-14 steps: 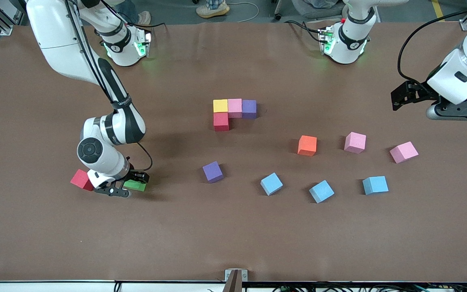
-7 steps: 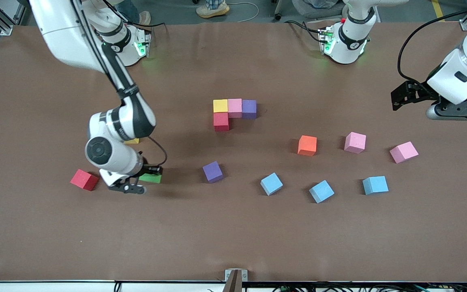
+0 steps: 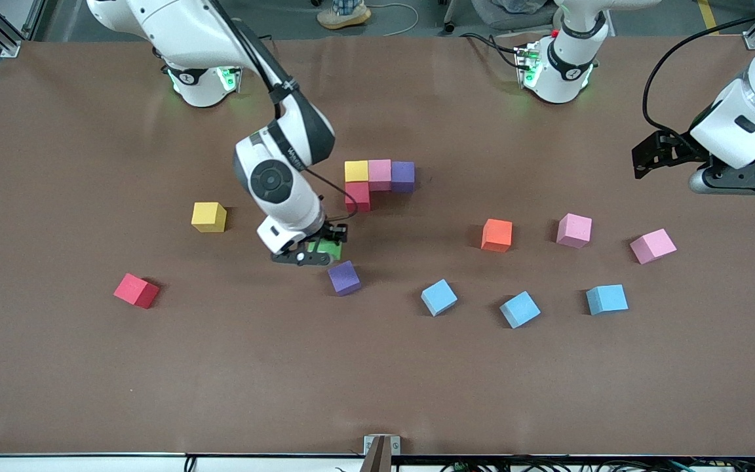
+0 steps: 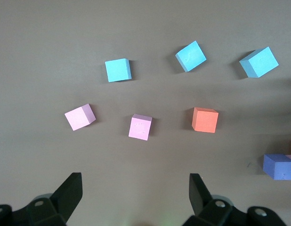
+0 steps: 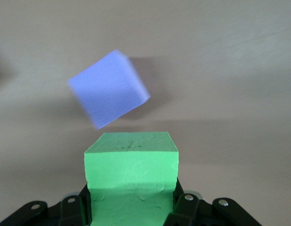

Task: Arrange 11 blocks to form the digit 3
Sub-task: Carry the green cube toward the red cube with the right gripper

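Observation:
My right gripper point(image 3: 317, 253) is shut on the green block point(image 3: 329, 249) and holds it over the table between the started figure and a loose purple block point(image 3: 344, 277). In the right wrist view the green block point(image 5: 131, 165) sits between my fingers, with the purple block point(image 5: 109, 95) just ahead. The figure is a row of yellow point(image 3: 356, 171), pink point(image 3: 379, 174) and purple point(image 3: 403, 175) blocks with a red block point(image 3: 358, 196) touching the yellow one. My left gripper point(image 3: 651, 157) waits open and empty at its end of the table; it also shows in the left wrist view point(image 4: 134, 197).
Loose blocks: yellow point(image 3: 208, 217) and red point(image 3: 136, 290) toward the right arm's end; orange point(image 3: 497, 235), two pink point(image 3: 574, 230) point(image 3: 653, 246) and three light blue point(image 3: 439, 297) point(image 3: 520, 309) point(image 3: 607, 299) toward the left arm's end.
My right gripper has lifted the green block from beside the loose red block and carried it toward the figure, uncovering the loose yellow block. The left arm has not moved.

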`<act>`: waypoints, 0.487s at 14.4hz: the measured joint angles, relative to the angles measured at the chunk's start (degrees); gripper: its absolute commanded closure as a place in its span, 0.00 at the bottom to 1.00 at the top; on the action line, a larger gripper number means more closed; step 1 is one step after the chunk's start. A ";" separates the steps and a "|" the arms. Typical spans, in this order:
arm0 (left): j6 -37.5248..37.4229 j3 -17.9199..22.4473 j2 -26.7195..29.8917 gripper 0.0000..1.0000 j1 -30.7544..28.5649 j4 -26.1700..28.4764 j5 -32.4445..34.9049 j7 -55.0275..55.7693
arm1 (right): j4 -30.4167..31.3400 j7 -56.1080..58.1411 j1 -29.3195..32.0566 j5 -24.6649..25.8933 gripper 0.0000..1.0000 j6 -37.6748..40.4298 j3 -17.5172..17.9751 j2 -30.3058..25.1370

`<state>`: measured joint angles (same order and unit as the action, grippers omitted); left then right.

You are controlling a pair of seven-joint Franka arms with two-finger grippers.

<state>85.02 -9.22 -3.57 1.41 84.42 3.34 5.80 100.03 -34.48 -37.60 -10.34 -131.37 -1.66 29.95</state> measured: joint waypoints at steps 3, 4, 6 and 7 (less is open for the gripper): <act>0.00 0.00 0.00 0.00 0.00 0.00 0.00 0.00 | 1.06 -0.83 -2.73 -0.16 0.99 -2.27 -0.01 0.29; 0.00 0.00 0.00 0.00 0.00 0.00 0.00 0.00 | 1.32 -1.00 -3.57 -0.17 0.99 -2.46 -0.01 0.53; 0.00 0.00 0.00 0.00 0.00 0.00 0.00 0.00 | 2.06 -1.20 -5.10 -0.17 0.99 -2.99 -0.10 1.13; 0.00 0.00 0.00 0.00 0.00 0.00 0.00 0.00 | 2.75 -1.28 -5.72 -0.17 0.99 -3.92 -0.19 1.40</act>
<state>85.02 -9.22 -3.57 1.41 84.42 3.34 5.80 102.78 -35.76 -43.32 -10.51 -135.29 -1.85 31.35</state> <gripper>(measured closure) 0.000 0.396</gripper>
